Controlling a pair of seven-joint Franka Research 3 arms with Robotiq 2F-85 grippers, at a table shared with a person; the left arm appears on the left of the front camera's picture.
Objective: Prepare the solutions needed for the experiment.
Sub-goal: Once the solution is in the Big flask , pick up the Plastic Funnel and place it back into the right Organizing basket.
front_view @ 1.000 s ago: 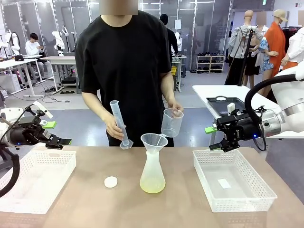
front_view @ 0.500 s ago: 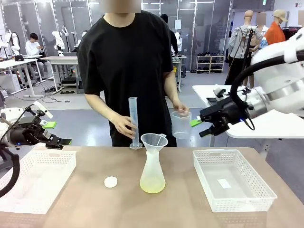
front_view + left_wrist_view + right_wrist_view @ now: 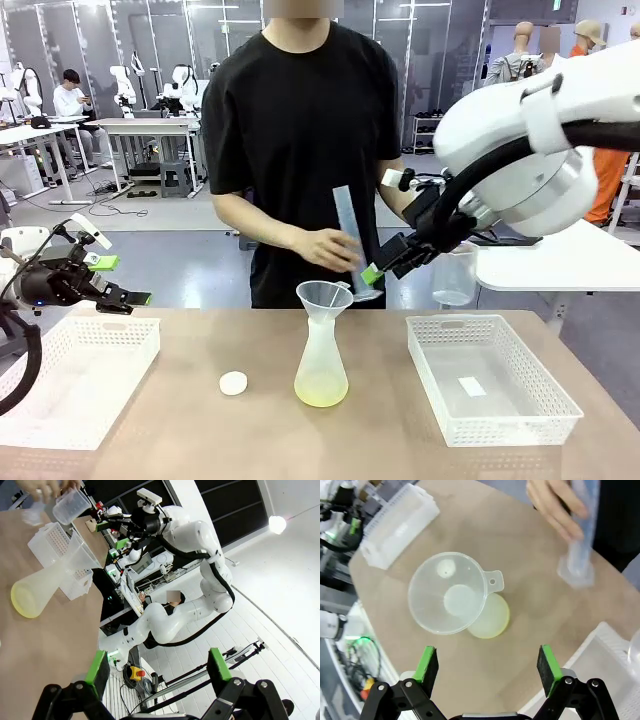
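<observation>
- While the right gripper (image 3: 385, 262) hangs above the table (image 3: 200, 430), its jaws are spread wide with nothing between them.
- Below and ahead of those jaws stands the flask (image 3: 321, 355), apart from both fingers.
- A clear funnel (image 3: 447, 592) sits in the flask's neck. In the right wrist view it lies ahead of the gap, nearer one finger than the other.
- The solutions (image 3: 321, 393) are a shallow, pale yellow layer at the bottom of the flask, straight under the funnel and well below the right jaws.
- A person's hand (image 3: 325, 248) holds a graduated cylinder (image 3: 347, 225) at a tilt. Its foot lies beyond the right jaws, off to the side of one finger, near the funnel but clear of it.
- A clear beaker (image 3: 455, 272) shows behind the right arm, back from the jaws; what holds it I cannot tell.
- The left gripper (image 3: 120, 282) is wide open too and grips nothing. It hangs over the far edge of a white basket (image 3: 80, 380).
- From the left jaws, the flask lies far ahead and off to one side, well apart.
- A small white cap (image 3: 233, 383) rests on the table between the left jaws and the flask.
- A second basket (image 3: 490, 400) lies below the right arm, behind its jaws.
</observation>
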